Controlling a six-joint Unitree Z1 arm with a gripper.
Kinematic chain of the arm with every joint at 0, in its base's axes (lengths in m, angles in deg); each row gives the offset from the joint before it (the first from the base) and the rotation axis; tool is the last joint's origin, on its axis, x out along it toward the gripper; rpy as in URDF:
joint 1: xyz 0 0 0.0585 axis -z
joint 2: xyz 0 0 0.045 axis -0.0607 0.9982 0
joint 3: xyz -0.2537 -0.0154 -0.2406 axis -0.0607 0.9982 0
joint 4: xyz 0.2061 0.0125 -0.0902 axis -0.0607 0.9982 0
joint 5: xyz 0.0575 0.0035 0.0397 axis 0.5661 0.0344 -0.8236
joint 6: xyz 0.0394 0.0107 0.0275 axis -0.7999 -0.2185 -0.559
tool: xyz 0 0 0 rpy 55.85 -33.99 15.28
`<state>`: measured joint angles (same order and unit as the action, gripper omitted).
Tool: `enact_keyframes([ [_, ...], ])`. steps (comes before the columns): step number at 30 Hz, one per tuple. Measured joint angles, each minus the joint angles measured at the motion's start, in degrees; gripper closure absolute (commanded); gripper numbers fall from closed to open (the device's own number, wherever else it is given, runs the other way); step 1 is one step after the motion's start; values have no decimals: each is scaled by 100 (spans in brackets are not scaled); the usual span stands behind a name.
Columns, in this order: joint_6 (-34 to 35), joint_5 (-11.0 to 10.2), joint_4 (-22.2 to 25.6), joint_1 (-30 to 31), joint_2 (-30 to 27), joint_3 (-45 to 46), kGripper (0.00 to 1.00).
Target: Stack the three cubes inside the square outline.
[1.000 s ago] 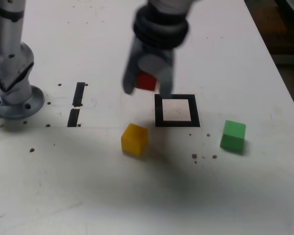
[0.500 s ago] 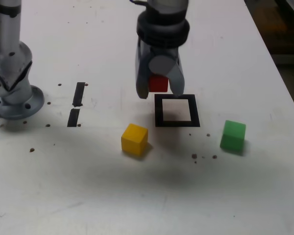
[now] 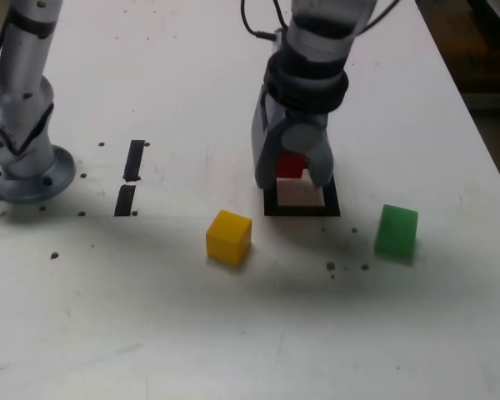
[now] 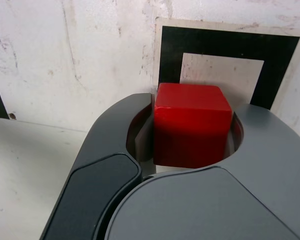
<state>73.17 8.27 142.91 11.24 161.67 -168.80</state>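
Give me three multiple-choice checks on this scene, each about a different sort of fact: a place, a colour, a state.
1. Where is the yellow cube in the exterior view?
A. Right of the green cube
B. Left of the green cube
C. Inside the square outline

2. What colour is the cube in the tool?
A. Green
B. Yellow
C. Red

3. How is the tool now?
A. Closed on a cube
B. Open, with nothing in it
C. Closed on nothing

Right letters:
1: B, as the exterior view shows yellow nearer its left edge than green.
2: C, as the wrist view shows a red cube between the fingers.
3: A, as the fingers flank the red cube on two opposite sides.
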Motion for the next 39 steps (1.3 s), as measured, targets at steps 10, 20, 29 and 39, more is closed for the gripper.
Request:
enact_keyframes([
  [10, -67, 133, -222, -28, 243, 109, 67],
  [20, -162, 40, -471, -28, 280, 187, 57],
  [29, -366, 101, -519, -54, 286, 255, 8],
  [39, -360, -7, -188, -70, -527, 299, 0],
])
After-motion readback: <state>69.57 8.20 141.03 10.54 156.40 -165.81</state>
